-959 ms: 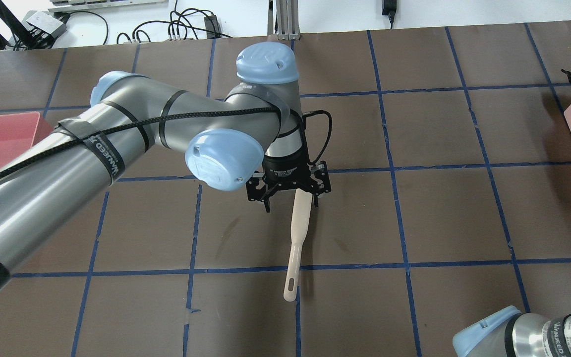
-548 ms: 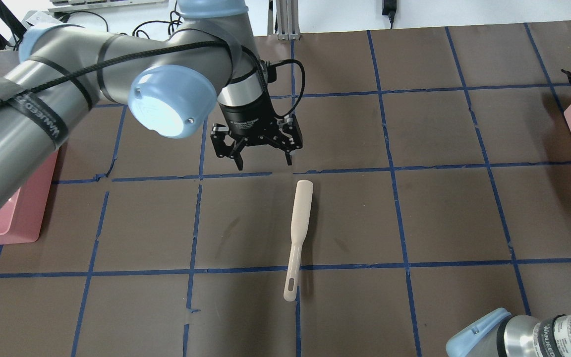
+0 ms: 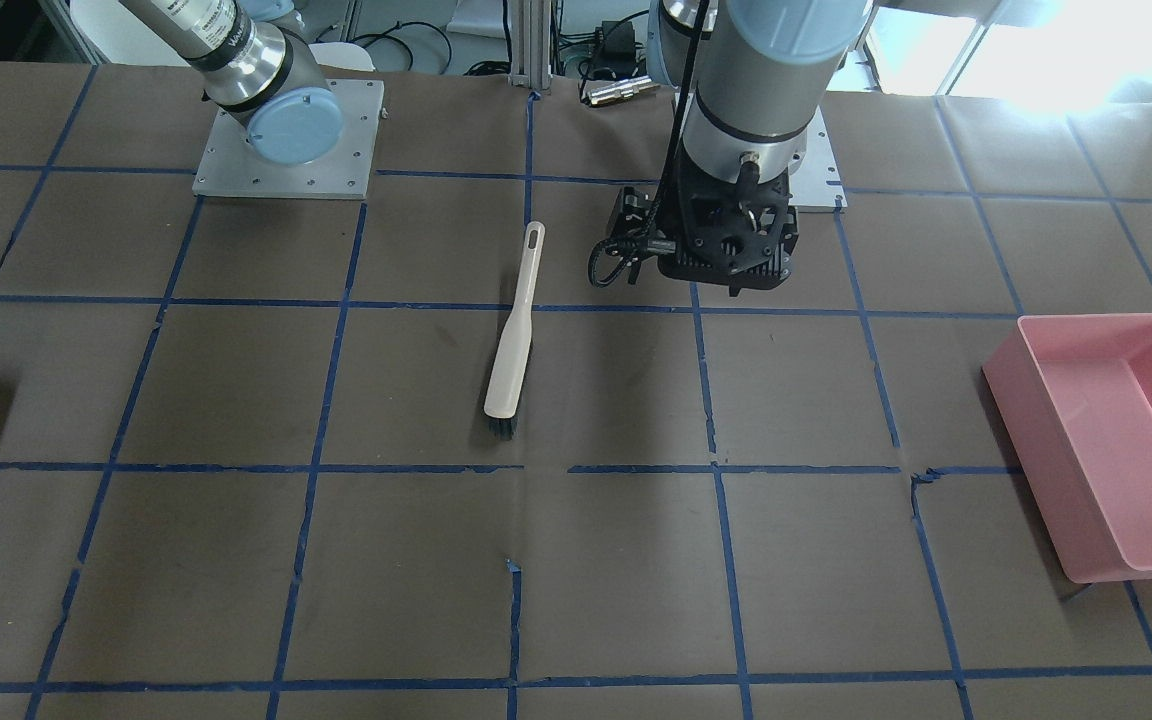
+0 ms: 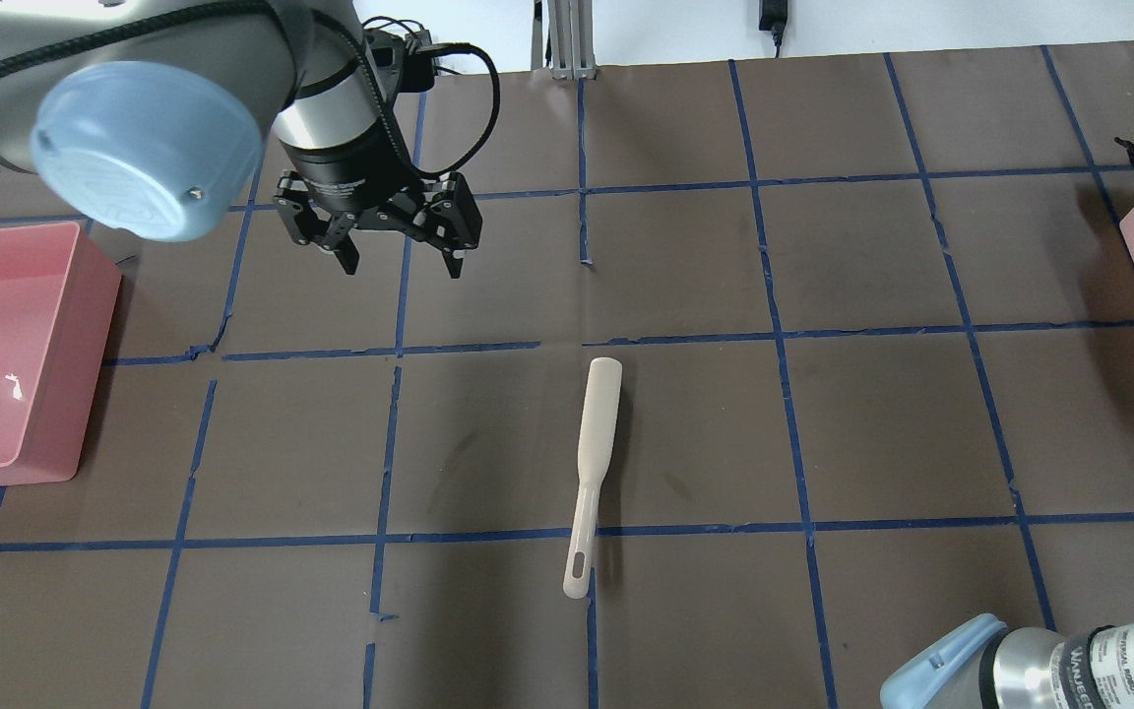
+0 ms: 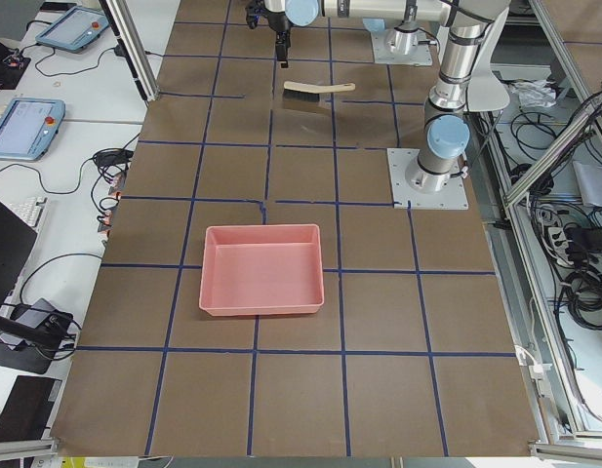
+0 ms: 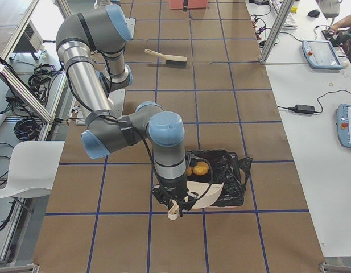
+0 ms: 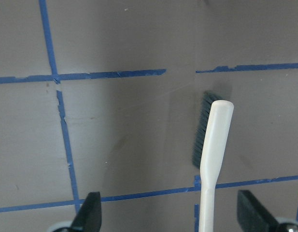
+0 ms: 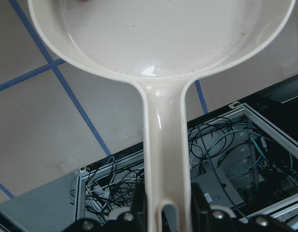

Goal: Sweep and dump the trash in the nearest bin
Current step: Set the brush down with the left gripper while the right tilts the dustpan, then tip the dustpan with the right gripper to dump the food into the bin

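Left gripper spread wide, empty, away from brush lying on table. Right gripper clamps dustpan handle.

Illumination is even and diffuse. Window glare overexposes the front-facing view's top right corner. The brush casts a soft shadow on the desk. The dustpan shows a specular highlight.

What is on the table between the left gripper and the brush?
Nothing: in the overhead view, only bare taped table lies between the left gripper and the brush.
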`<state>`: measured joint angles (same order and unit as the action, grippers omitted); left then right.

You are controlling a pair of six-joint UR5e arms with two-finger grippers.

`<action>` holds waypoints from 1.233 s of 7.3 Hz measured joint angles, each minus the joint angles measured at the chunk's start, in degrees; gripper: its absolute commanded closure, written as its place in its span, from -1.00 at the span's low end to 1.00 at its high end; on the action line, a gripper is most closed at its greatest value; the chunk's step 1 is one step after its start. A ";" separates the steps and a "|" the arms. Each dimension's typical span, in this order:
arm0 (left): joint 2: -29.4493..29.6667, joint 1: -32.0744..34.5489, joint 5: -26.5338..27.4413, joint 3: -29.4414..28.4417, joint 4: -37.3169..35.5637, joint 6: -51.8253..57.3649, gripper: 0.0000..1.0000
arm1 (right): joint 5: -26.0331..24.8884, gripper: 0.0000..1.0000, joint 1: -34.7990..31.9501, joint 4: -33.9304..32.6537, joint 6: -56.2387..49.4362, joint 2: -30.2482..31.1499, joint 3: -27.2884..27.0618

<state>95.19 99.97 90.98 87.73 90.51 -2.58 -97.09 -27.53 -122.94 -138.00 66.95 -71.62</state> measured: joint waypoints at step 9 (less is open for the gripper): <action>-5.32 -2.86 -0.04 1.26 2.17 3.82 -1.00 | -4.74 1.00 -7.91 -8.09 -6.68 1.76 -0.33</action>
<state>89.88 97.11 90.94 88.98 92.69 1.24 -101.83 -35.44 -131.03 -144.67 68.71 -71.94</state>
